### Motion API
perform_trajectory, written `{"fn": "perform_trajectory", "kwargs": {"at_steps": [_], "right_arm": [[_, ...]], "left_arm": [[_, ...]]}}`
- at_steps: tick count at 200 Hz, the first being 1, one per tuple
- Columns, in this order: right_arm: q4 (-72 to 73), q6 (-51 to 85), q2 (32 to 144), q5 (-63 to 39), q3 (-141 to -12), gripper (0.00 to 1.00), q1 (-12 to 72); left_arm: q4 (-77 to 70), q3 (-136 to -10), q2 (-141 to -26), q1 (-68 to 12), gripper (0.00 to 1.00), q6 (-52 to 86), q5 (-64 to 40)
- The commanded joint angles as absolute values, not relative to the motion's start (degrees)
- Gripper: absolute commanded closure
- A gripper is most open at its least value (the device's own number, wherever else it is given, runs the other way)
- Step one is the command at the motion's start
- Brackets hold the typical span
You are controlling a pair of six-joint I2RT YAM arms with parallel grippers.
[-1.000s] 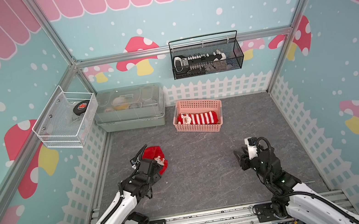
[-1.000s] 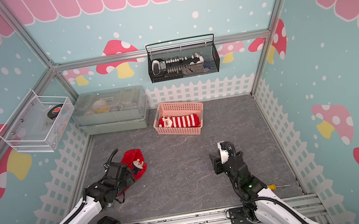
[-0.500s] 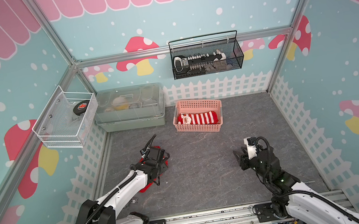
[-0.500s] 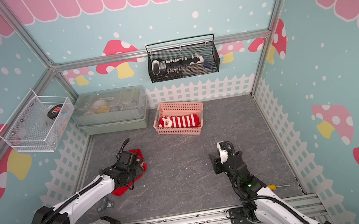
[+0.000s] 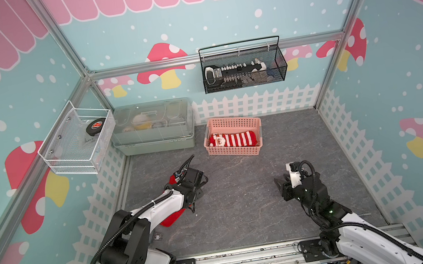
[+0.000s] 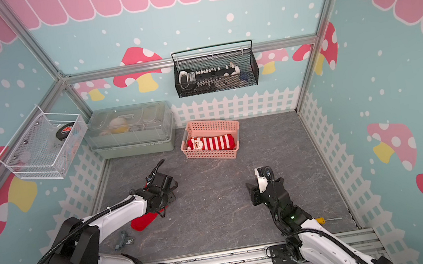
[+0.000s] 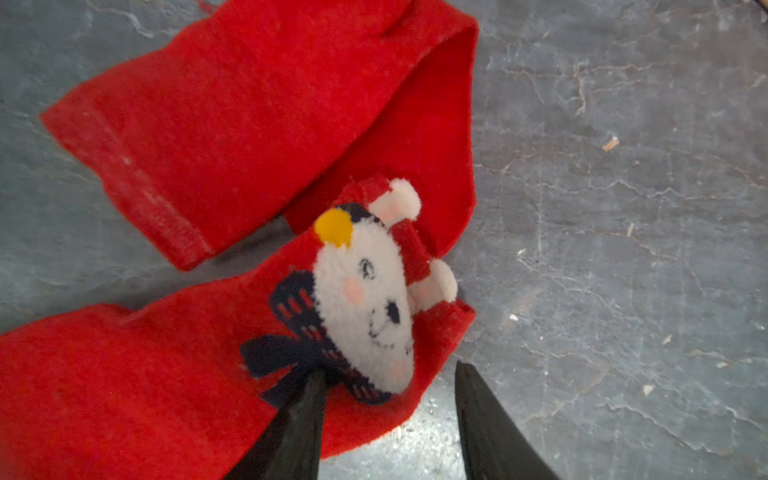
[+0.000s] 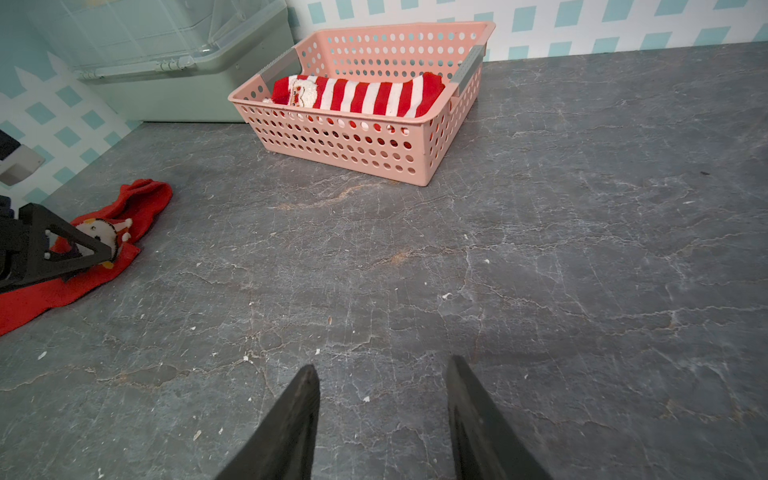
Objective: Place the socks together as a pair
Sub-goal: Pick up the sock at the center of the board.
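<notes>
Two plain red socks lie touching on the grey floor at the left; one (image 7: 124, 395) bears a white bear face (image 7: 361, 291), the other (image 7: 249, 116) lies folded beside it. My left gripper (image 7: 388, 370) is down on the face sock, open. One fingertip (image 7: 316, 386) presses on the sock, the other stands on bare floor, and the sock's edge lies between them. In both top views the left arm covers most of these socks (image 5: 173, 218) (image 6: 143, 222). A red-and-white striped Santa sock (image 5: 234, 140) (image 8: 365, 97) lies in the pink basket (image 5: 236, 151). My right gripper (image 8: 382, 372) (image 5: 280, 183) hovers open and empty.
A green lidded box (image 5: 152, 127) stands at the back left beside the basket. A white wire shelf (image 5: 75, 141) hangs on the left wall and a black mesh basket (image 5: 243, 68) on the back wall. A small grey clip (image 6: 124, 240) and a yellow-handled screwdriver (image 6: 327, 219) lie near the front.
My left arm has reached out and come down over the red socks, its jaws narrowing. The red sock now trails toward the front left. The right arm has not moved.
</notes>
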State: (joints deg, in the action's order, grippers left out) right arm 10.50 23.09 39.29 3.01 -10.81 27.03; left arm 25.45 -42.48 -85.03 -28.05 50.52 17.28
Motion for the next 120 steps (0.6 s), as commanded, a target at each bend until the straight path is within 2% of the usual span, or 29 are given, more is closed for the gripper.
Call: {"fn": "perform_trajectory", "kwargs": {"at_steps": [1,59,93,120], "right_arm": [[11.0,22.1,39.0,3.6,-11.2,0.51,27.0],[10.7,22.1,38.6,3.3,-11.2,0.51,27.1],[10.7,22.2,38.4,3.2,-11.2,0.51,27.0],[10.7,22.3,38.5,3.3,-11.2,0.51,27.0]], "left_arm": [[24.6,-44.2,-86.5,-29.3,0.59,52.3,20.7],[24.6,-44.9,-88.4,-30.1,0.82,52.9,20.3],[24.6,-44.7,-86.4,-30.3,1.0,53.3,16.7],[24.8,-44.5,-81.7,-30.5,1.0,54.2,14.3]]}}
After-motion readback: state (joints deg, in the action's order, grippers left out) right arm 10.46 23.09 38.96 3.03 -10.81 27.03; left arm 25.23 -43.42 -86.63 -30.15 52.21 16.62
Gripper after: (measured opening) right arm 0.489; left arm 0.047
